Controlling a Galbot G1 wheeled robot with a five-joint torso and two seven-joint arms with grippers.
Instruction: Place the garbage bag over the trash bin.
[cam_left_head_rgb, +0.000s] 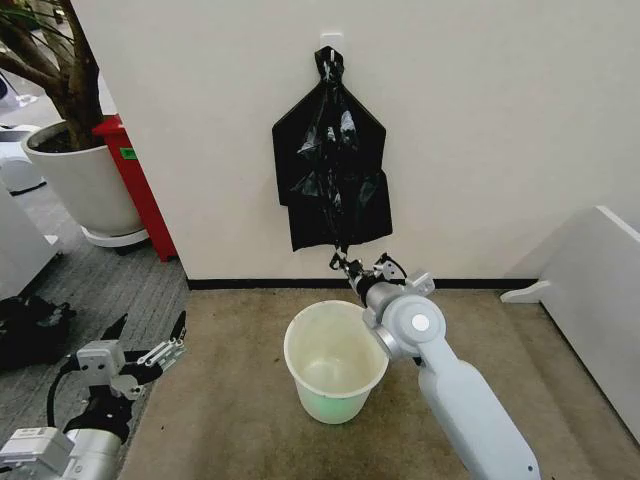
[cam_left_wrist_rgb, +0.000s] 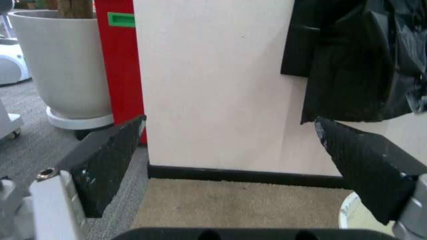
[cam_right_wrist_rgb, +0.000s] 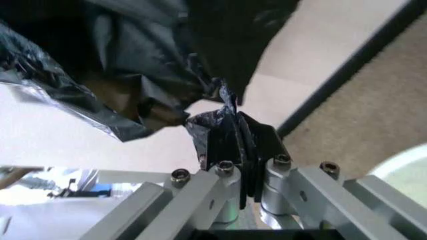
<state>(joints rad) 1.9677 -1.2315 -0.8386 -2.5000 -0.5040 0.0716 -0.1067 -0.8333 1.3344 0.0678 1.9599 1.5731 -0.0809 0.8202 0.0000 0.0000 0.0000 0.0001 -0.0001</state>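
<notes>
A flat black house-shaped bundle (cam_left_head_rgb: 370, 215) hangs by its knotted top from a wall hook. In front of it droops the crinkly, glossy garbage bag (cam_left_head_rgb: 328, 160) (cam_right_wrist_rgb: 133, 55) (cam_left_wrist_rgb: 373, 55). My right gripper (cam_left_head_rgb: 346, 263) (cam_right_wrist_rgb: 230, 125) is shut on the bag's lowest tip, just below the bundle and close to the wall. Directly beneath it on the carpet stands the creamy-white trash bin (cam_left_head_rgb: 300, 375) (cam_right_wrist_rgb: 407, 167), upright, with nothing in it. My left gripper (cam_left_head_rgb: 150, 340) (cam_left_wrist_rgb: 227, 160) hangs open, low and to the left of the bin, with nothing between its fingers.
A large white plant pot (cam_left_head_rgb: 85, 185) and a red cabinet (cam_left_head_rgb: 140, 190) stand to the left of the wall. A black bag (cam_left_head_rgb: 30, 330) lies on the grey floor at the far left. White furniture (cam_left_head_rgb: 600, 290) borders the carpet on the right.
</notes>
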